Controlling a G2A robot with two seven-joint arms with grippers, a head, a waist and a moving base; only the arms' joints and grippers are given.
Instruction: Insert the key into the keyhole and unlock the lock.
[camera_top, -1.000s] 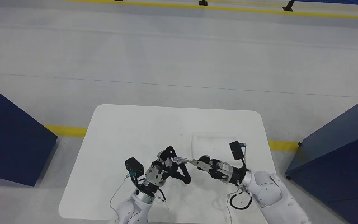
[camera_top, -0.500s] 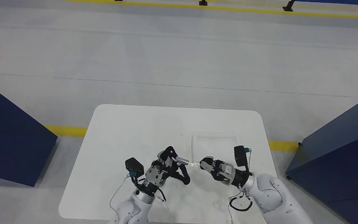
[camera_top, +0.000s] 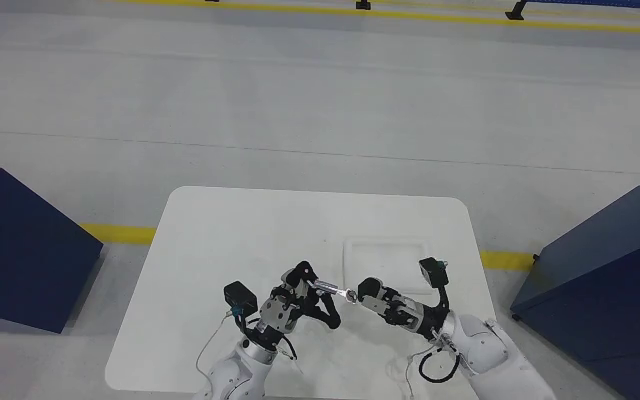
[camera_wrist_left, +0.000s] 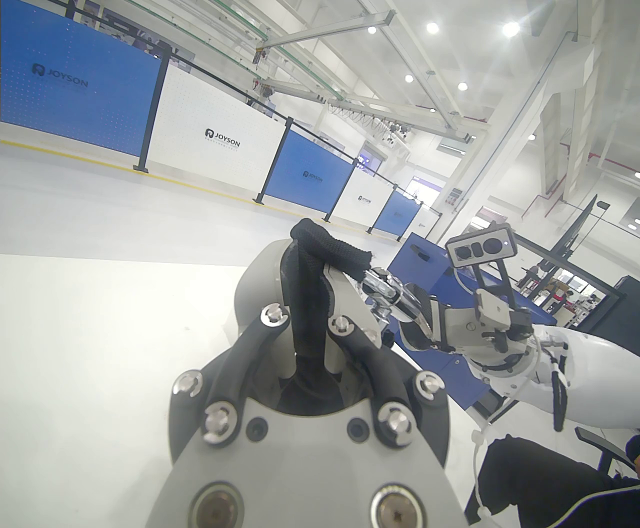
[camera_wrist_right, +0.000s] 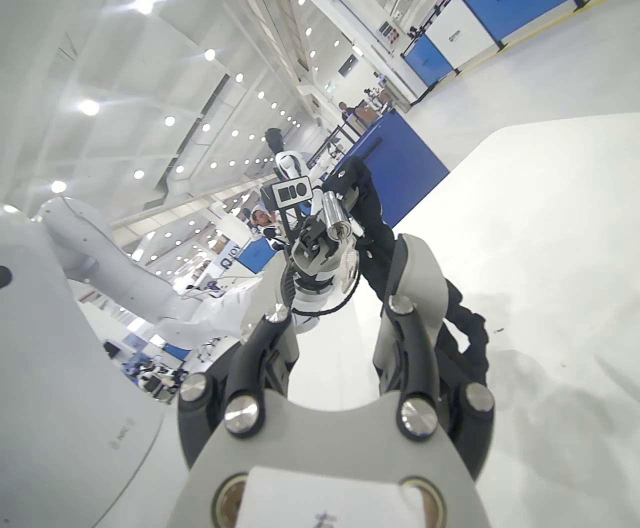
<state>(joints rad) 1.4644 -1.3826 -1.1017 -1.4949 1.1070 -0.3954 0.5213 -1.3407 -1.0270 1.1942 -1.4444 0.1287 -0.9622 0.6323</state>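
Note:
My left gripper (camera_top: 312, 285) is held above the white table's (camera_top: 250, 230) front part, shut on a silver lock cylinder (camera_top: 322, 287). In the left wrist view the lock (camera_wrist_left: 382, 289) sticks out past the black-covered fingers (camera_wrist_left: 320, 260). My right gripper (camera_top: 360, 292) faces it from the right, opening by the key (camera_top: 343, 292). In the right wrist view the lock's keyhole face (camera_wrist_right: 340, 231) points toward my right gripper (camera_wrist_right: 352, 252), with the key's head (camera_wrist_right: 350, 262) just below it. The key's tip is at the lock; I cannot tell whether it is inside.
A shallow clear tray (camera_top: 386, 250) lies on the table behind the right gripper. Dark blue partitions (camera_top: 40, 255) stand beside the table on the left and on the right (camera_top: 590, 280). Bare table lies behind both grippers.
The right gripper has started to open, with the key still pointing at the lock. The left arm and lock have stayed in place.

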